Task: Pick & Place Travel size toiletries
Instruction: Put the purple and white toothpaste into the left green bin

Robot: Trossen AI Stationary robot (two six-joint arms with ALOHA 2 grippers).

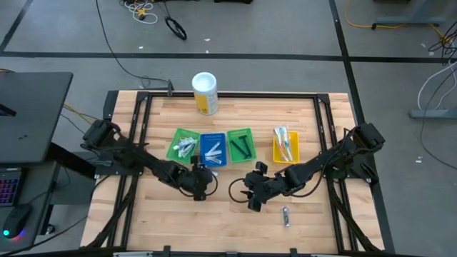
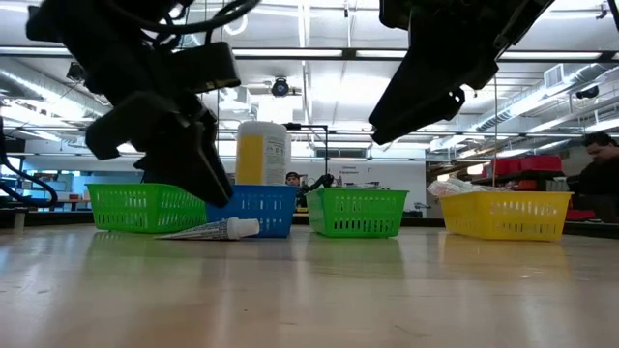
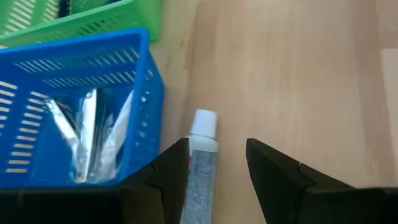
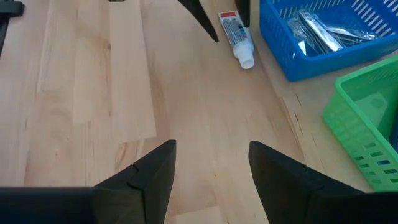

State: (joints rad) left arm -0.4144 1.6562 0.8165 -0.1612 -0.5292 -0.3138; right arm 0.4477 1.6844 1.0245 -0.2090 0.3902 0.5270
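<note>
A small white-and-blue tube [image 3: 202, 163] with a white cap lies flat on the wood beside the blue tray [image 3: 74, 112]; it also shows in the low view [image 2: 215, 229] and the right wrist view [image 4: 237, 32]. My left gripper [image 3: 216, 146] is open and low over it, one finger on each side, the tube close to one finger. My right gripper [image 4: 211, 163] is open and hovers over bare wood near the table's middle [image 1: 251, 194]. A small silvery nail clipper lies alone toward the near edge. The blue tray holds silvery nail clippers.
Four trays stand in a row: green [image 1: 184, 145], blue [image 1: 213, 148], green [image 1: 240, 145], yellow [image 1: 285, 146], each with small items. A tall white-and-yellow canister [image 1: 205, 93] stands near the far edge. Bare wood lies along the near edge.
</note>
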